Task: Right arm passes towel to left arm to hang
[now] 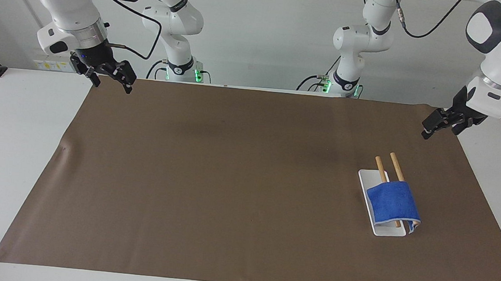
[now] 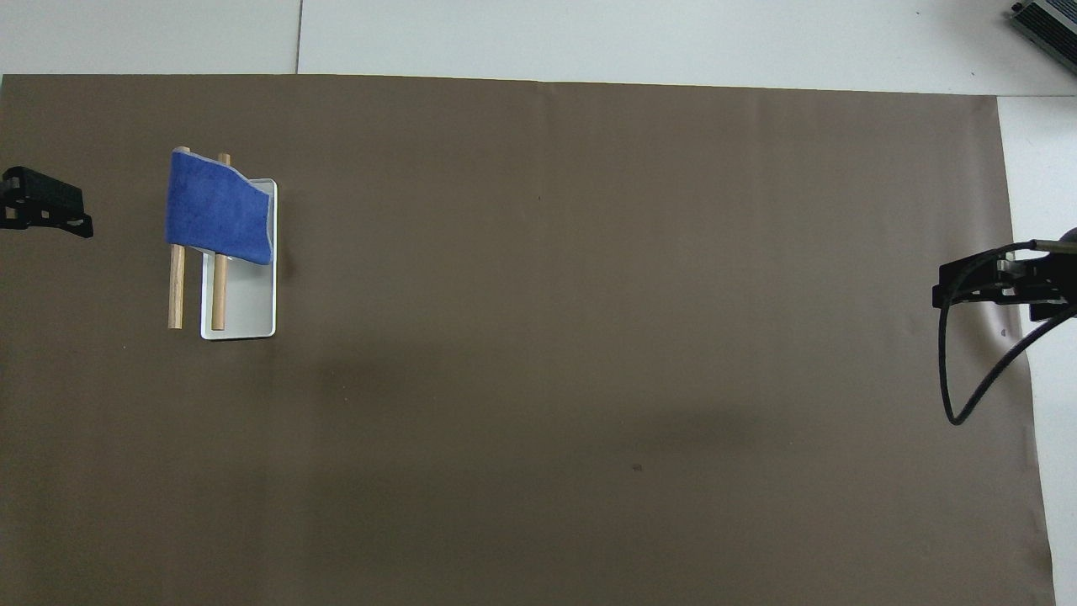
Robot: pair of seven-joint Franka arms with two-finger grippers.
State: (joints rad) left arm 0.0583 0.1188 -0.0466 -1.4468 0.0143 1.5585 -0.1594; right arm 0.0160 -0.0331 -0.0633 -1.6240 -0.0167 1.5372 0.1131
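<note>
A blue towel hangs draped over two wooden dowels that slant above a small white tray, the rack standing on a brown mat that covers most of the white worktop, toward the left arm's end. Seen from overhead, the towel wraps the ends of the dowels farther from the robots, while the bare ends reach back over and beside the tray. One corner of the cloth, edged in light grey, droops over the tray's edge farther from the robots. The left claw hovers over the mat's edge at the left arm's end, to the side of the towel rack and well apart from it, its fingers spread and holding nothing; in the overhead view the left claw shows only at the frame's edge, level with the towel. The right claw hangs over the mat's edge at the right arm's end, well apart from the towel rack, fingers released and empty, a black cable looping up from its wrist. From overhead the right claw sits above the mat's border with that cable curling beneath it. The towel touches neither claw.
</note>
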